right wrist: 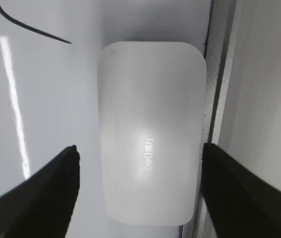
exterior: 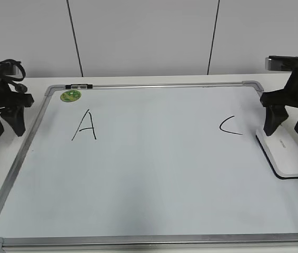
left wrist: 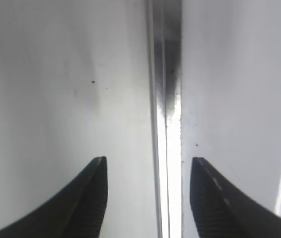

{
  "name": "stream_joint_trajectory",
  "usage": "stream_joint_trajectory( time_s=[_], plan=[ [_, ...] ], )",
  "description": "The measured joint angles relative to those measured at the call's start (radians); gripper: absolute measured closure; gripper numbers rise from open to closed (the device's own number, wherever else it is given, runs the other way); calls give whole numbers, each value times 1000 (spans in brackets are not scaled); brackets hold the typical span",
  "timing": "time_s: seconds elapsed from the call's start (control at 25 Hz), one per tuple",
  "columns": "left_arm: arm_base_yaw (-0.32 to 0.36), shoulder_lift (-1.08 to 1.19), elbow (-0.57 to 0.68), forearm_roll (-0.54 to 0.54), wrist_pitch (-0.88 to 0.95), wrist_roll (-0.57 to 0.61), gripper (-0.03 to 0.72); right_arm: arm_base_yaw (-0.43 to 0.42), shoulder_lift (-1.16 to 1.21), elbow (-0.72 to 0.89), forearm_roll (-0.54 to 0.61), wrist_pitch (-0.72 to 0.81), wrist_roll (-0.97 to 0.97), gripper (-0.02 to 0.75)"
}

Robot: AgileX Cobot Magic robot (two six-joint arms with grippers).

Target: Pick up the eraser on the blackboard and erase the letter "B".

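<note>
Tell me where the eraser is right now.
In the exterior view the eraser lies on the blackboard at its right edge, just right of the "C", between the open right pincer's fingers.

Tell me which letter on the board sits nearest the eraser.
The C. It is drawn on the right side of the board, just left of the eraser; the A is far off on the left.

Both arms are matte black, each end effector (exterior: pixel 291 126) ending in tapered, wedge-shaped fingers (right wrist: pixel 46 193).
</note>
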Motion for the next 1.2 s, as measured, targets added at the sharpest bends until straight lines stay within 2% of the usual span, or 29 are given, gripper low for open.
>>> stream_joint_trajectory(
  time_s=[0.28,0.44,0.76,0.96,1.2],
  plan=[
    [0,-24,-7,0,68,0,284,0,0,0,2,19,22,178],
    [0,-98,-7,33,68,-58,284,10,-36,10,4,16,32,180],
    [0,-307,6,60,70,-79,284,60,-228,167,4,-85,68,181],
    [0,-454,124,60,72,-79,295,105,-338,270,11,-158,89,182],
    [0,-660,376,60,12,-79,316,156,-399,339,15,-189,94,182]
  ],
)
